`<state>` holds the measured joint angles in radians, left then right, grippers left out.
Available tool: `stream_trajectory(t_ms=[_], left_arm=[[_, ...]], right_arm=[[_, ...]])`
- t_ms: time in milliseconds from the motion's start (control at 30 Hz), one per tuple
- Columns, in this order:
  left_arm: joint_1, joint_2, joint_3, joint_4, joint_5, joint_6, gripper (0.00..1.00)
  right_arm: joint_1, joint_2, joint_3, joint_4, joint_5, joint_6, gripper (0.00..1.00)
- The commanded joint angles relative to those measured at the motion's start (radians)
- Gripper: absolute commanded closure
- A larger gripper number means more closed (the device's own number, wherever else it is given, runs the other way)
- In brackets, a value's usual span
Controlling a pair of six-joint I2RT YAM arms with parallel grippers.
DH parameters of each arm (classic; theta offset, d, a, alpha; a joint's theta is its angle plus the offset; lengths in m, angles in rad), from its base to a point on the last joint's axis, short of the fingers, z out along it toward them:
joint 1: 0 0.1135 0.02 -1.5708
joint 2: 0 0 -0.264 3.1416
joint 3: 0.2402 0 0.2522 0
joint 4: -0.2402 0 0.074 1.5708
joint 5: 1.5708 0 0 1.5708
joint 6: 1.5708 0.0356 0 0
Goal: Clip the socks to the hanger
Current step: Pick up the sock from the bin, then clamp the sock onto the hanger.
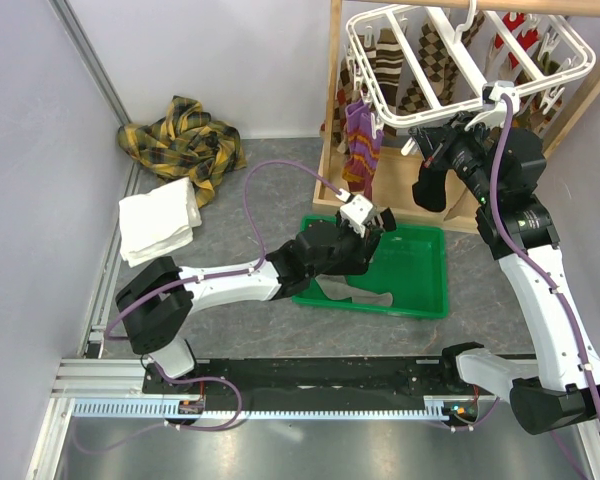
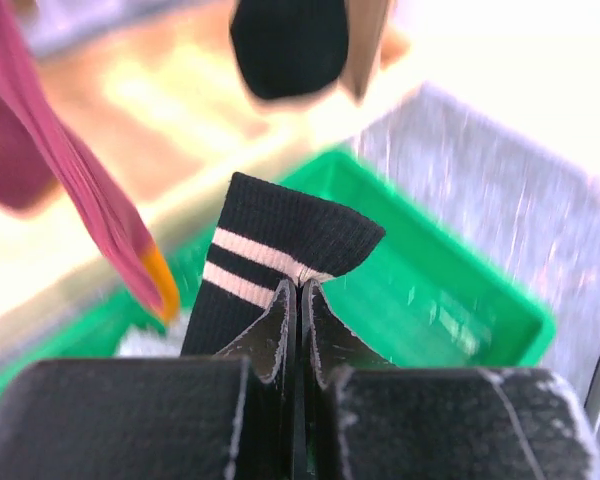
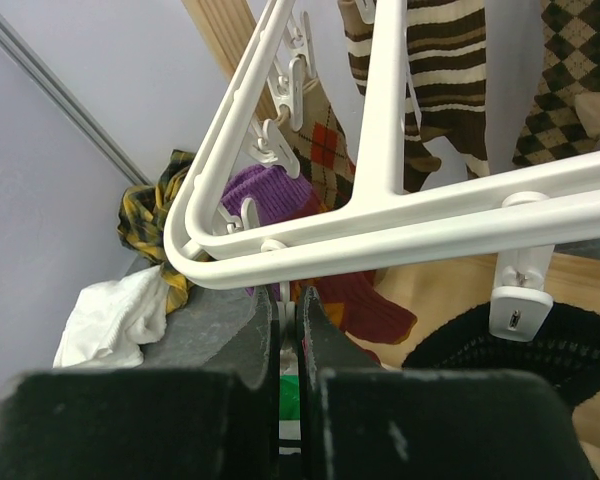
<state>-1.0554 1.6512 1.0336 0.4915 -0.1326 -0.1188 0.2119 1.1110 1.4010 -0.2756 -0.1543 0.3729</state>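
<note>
— The black sock (image 2: 280,235) hung above the green tray (image 2: 460,300), its cuff pinched in the closed left gripper (image 2: 300,288).
— Looked light and floppy; the cuff suited. The right gripper (image 3: 290,298) sat closed under the hanger (image 3: 380,225).

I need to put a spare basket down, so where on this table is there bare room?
Bare table lies between the green tray and the black base rail, and between the tray and the right arm. The tray's right half is bare too. Crowded: the tray's left under the left arm, and the white towel and plaid cloth corner.
</note>
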Motion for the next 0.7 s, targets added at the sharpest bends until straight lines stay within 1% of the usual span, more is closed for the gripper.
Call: stream_trajectory(t_ms=[0, 333, 667], left_arm=[[0.009, -0.047, 0.006, 0.283, -0.064, 0.04, 0.98], [0.014, 0.018, 0.126, 0.424, -0.148, 0.232, 0.98], [0.014, 0.074, 0.224, 0.46, -0.165, 0.39, 0.98]], right_arm=[[-0.002, -0.013, 0.018, -0.013, -0.016, 0.011, 1.0], [-0.002, 0.007, 0.047, -0.045, -0.036, 0.02, 1.0], [-0.002, 0.033, 0.069, -0.08, -0.051, 0.026, 1.0]])
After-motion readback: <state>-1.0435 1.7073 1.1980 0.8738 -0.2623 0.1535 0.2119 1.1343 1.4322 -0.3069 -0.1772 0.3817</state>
